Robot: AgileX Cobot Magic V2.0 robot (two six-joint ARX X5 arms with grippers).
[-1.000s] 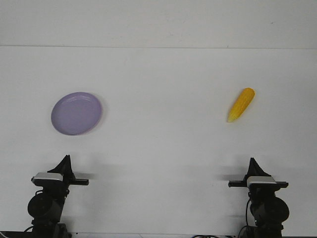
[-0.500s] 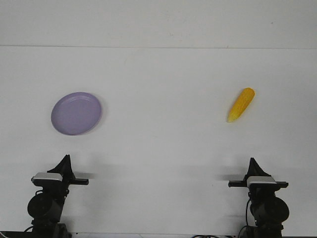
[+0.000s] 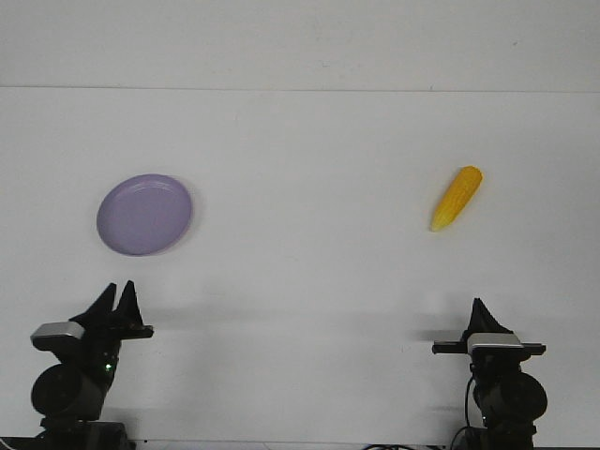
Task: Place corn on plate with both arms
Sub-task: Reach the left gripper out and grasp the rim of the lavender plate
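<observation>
At the near left edge of the white worktop (image 3: 309, 281) the left claw (image 3: 113, 296) has turned and shifted leftward since half a second ago: its two pointed fingers now show as separate tips with a narrow gap between them, where before only a single point was seen, and the silver-grey block on that arm sits further left. A small green light shows on the arm's body. Beyond it, well apart, the lavender plate (image 3: 144, 215) lies flat on the left half of the worktop, exactly where it was and bare. Across the middle the surface carries nothing between plate and corn. On the right half the corn (image 3: 457, 198) lies tilted, its blunt end further away and its paler tip nearer, unmoved and untouched. At the near right edge the right claw (image 3: 481, 308) stands as before, showing one pointed tip, shut on nothing
</observation>
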